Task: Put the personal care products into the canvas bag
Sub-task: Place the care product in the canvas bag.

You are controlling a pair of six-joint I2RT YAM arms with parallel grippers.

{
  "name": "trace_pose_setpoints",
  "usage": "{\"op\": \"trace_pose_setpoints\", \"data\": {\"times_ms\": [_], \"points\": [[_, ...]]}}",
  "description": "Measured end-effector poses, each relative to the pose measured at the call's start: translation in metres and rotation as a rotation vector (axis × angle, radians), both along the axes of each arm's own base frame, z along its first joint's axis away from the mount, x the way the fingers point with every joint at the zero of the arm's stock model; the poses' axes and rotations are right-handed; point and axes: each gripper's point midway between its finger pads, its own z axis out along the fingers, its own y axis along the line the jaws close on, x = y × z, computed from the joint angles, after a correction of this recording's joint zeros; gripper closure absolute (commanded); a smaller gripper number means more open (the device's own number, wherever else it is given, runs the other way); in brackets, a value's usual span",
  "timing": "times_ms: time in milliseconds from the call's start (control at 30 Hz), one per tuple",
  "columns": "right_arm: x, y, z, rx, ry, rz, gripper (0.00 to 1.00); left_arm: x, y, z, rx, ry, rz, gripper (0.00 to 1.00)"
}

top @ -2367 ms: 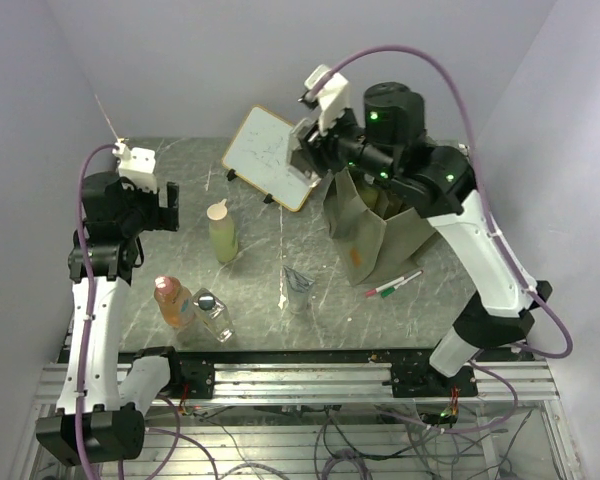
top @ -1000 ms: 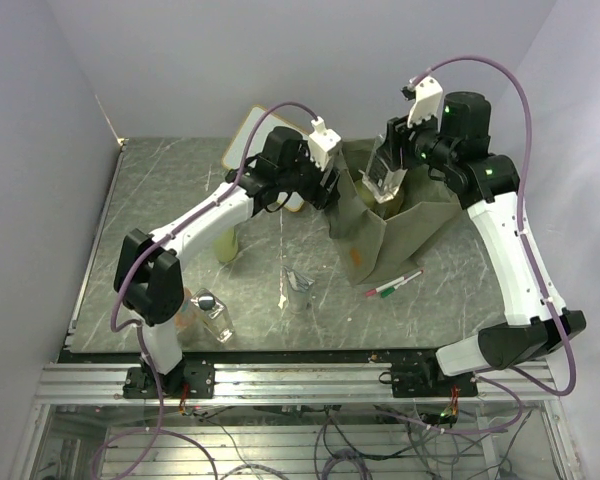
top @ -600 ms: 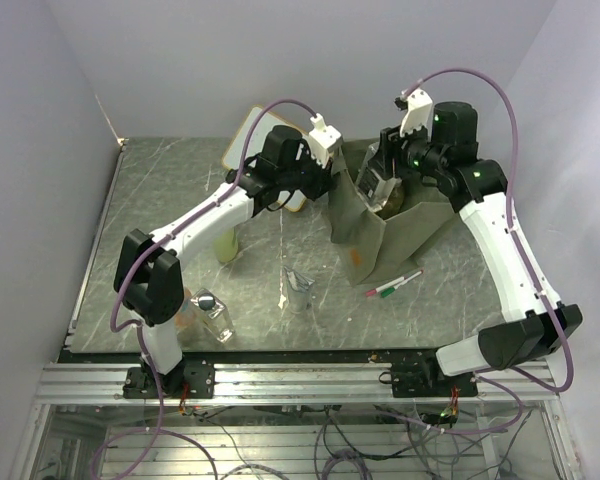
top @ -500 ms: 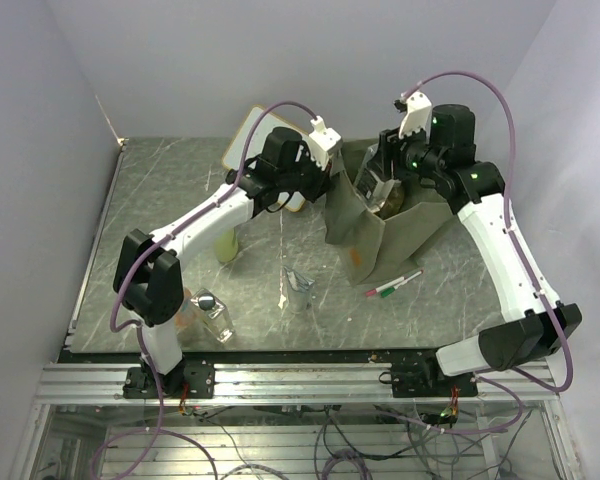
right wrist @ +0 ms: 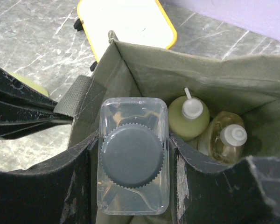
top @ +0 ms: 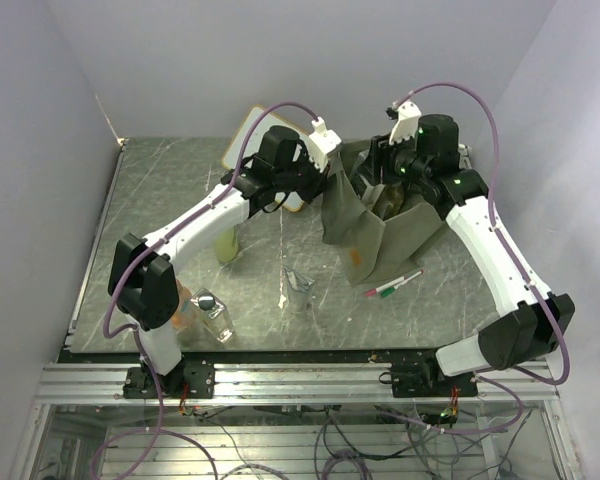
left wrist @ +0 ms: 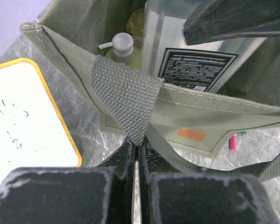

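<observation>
The olive-green canvas bag point(top: 375, 228) stands at the back right of the table. My left gripper point(top: 329, 182) is shut on its webbing loop handle point(left wrist: 126, 100) and holds the near wall of the bag out to the left. My right gripper point(right wrist: 133, 156) is shut on a clear square glass bottle point(right wrist: 132, 161) with a dark cap, upright in the bag's mouth. A yellow-green pump bottle point(right wrist: 188, 116) and an amber bottle point(right wrist: 226, 140) stand inside. On the table are a pale-green bottle point(top: 223, 243), a second clear square bottle point(top: 213, 314), a clear pouch point(top: 298, 288) and an orange-pink bottle point(top: 184, 306) partly behind my left arm.
A wood-framed whiteboard point(top: 248, 152) leans at the back, just left of the bag and behind my left wrist. Red and green marker pens point(top: 393, 284) lie in front of the bag. Walls close in the table on the left, back and right.
My left arm swung from the table's left side to the bag and its gripper shut on the handle, pulling that side leftward. My right gripper moved right and down with the bottle.
</observation>
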Motion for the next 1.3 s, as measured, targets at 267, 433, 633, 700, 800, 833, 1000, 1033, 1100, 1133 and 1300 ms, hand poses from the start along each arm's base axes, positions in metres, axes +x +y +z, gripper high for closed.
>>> {"op": "trace_pose_setpoints", "data": {"times_ms": [267,433,633,700,800,833,1000,1033,1100,1133,1300], "points": [[0.015,0.013,-0.022,0.009,0.003,-0.017,1.00,-0.005,0.002,0.001,0.022,0.010,-0.019,0.93],[0.025,0.015,-0.037,0.003,0.010,-0.040,1.00,-0.004,0.001,0.015,0.014,-0.007,-0.025,0.93],[0.028,0.016,-0.053,-0.006,0.013,-0.056,1.00,-0.004,0.001,0.021,0.011,-0.011,-0.027,0.93],[0.029,0.016,-0.060,-0.008,0.020,-0.061,1.00,-0.005,0.002,0.020,0.017,-0.008,-0.028,0.93],[0.030,0.016,-0.072,-0.013,0.035,-0.069,1.00,-0.005,0.002,0.020,0.021,-0.014,-0.031,0.93],[0.031,0.016,-0.076,-0.015,0.040,-0.072,1.00,-0.005,0.002,0.020,0.022,-0.017,-0.032,0.93],[0.033,0.023,-0.091,-0.036,0.056,-0.074,1.00,-0.004,0.002,0.020,0.028,-0.026,-0.036,0.93],[0.033,0.025,-0.094,-0.041,0.057,-0.074,1.00,-0.004,0.002,0.019,0.031,-0.026,-0.037,0.93],[0.034,0.027,-0.098,-0.051,0.061,-0.075,1.00,-0.005,0.003,0.016,0.042,-0.021,-0.040,0.93],[0.035,0.028,-0.101,-0.056,0.064,-0.077,1.00,-0.006,0.004,0.015,0.045,-0.018,-0.041,0.93],[0.037,0.027,-0.111,-0.066,0.071,-0.088,1.00,-0.006,0.004,0.012,0.053,-0.012,-0.043,0.93]]}}
